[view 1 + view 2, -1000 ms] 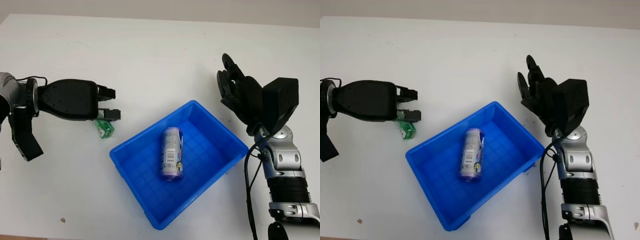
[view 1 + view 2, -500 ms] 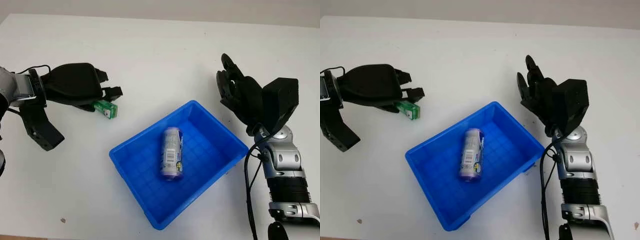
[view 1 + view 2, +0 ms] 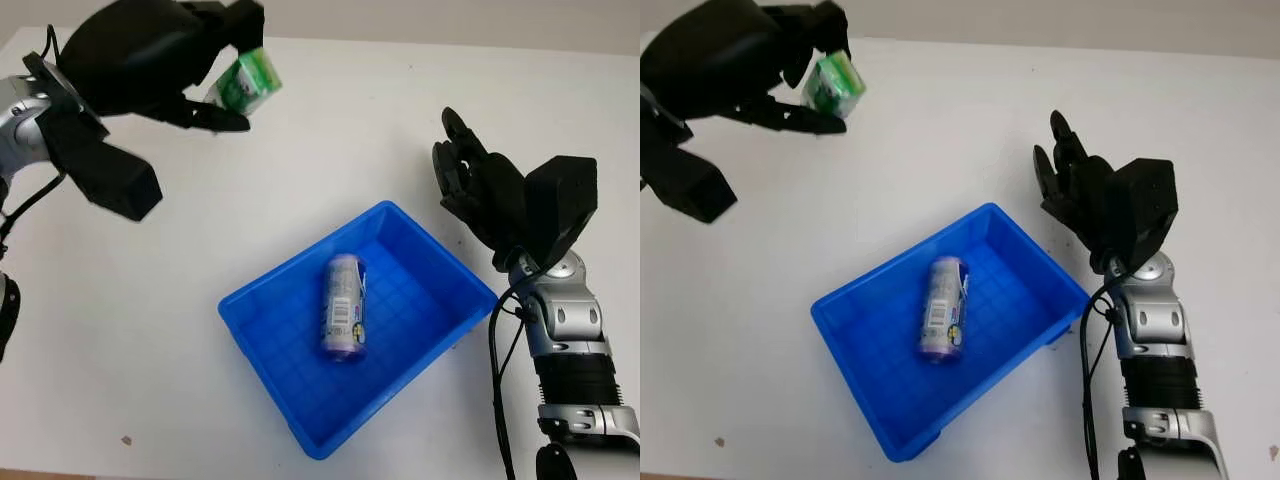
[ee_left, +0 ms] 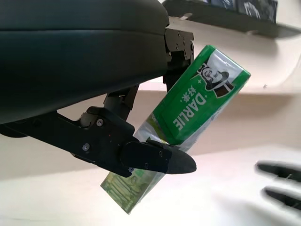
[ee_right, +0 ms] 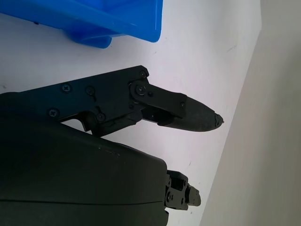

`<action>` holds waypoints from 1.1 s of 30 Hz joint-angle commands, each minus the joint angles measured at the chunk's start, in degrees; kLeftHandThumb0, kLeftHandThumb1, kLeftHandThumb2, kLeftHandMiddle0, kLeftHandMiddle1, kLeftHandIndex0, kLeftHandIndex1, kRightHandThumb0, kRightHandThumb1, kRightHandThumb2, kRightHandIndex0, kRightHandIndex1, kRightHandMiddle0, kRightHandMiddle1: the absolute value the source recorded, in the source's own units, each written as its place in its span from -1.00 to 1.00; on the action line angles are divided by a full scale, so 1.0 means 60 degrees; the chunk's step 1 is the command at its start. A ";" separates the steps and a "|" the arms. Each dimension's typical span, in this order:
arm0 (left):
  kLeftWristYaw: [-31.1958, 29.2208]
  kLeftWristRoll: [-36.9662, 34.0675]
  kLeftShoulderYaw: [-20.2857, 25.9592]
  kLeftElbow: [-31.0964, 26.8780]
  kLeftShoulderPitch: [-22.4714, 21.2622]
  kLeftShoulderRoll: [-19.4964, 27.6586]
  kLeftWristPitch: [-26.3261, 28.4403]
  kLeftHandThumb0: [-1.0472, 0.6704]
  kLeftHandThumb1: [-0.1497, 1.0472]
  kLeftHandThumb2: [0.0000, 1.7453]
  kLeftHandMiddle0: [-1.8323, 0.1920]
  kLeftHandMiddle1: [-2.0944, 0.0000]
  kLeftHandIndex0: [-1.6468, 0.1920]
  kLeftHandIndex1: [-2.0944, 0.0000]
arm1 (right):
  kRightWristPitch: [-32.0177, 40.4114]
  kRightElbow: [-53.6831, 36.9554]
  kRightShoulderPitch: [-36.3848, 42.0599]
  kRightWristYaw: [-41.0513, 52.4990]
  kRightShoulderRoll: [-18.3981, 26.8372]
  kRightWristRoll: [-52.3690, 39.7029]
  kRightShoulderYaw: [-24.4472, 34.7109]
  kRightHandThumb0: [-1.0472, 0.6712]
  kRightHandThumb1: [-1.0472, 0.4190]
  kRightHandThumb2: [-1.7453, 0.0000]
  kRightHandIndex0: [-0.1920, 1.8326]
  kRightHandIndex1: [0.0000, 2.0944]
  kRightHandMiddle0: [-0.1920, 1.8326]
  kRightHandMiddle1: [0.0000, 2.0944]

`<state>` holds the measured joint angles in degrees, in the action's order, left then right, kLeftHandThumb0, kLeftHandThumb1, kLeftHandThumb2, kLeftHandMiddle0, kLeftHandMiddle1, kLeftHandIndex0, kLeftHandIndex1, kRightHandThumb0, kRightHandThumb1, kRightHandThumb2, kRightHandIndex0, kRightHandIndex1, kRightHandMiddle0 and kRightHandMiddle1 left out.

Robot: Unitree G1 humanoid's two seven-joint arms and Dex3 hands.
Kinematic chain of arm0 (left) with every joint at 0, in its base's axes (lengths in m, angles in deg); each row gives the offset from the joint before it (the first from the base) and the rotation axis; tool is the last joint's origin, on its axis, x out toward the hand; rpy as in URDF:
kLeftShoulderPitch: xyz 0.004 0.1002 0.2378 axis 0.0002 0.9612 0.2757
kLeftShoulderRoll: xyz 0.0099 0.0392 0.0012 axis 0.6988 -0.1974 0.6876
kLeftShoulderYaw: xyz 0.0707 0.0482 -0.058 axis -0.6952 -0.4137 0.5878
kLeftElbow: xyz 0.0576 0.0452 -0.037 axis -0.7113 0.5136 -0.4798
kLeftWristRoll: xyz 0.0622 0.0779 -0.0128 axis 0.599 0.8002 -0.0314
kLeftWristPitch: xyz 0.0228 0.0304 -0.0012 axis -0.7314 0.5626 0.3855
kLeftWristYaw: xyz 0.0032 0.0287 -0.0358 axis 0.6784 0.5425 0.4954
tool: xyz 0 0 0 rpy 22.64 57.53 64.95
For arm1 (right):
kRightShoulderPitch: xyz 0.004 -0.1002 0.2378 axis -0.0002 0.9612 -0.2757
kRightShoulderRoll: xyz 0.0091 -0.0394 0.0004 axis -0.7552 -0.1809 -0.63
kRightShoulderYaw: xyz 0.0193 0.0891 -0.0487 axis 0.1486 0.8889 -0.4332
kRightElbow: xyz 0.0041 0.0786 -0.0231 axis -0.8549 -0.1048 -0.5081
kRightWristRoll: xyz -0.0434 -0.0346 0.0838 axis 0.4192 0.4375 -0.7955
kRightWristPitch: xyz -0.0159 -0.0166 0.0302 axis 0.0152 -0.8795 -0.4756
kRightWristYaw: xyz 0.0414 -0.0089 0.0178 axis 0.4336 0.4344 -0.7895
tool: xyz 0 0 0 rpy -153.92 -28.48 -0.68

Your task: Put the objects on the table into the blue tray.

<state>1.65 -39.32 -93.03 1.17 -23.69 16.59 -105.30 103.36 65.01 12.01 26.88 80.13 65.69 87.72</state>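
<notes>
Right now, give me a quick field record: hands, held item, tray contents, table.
left hand: raised above the table's far left, shut on the green Darlie box
green Darlie box: pinched between the fingers, tilted, off the table, not yet over the tray
right hand: open, held up beside the tray's right corner, holding nothing
blue tray: on the white table, centre
purple can: lying on its side inside the tray
white table: bears the tray
</notes>
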 commanded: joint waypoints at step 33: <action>-0.6620 -0.6844 0.2948 -1.1753 0.3962 -0.0222 1.5748 -0.32 1.00 -0.63 0.40 0.59 0.57 0.45 | -0.0114 0.0165 -0.0035 -0.0295 -0.0268 0.0003 -0.0083 -0.50 -1.00 0.26 -1.00 -0.96 -1.00 -0.96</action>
<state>-37.04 -80.35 -74.82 -67.68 -0.38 14.27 -11.04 102.74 66.56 11.63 25.11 78.97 65.91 87.41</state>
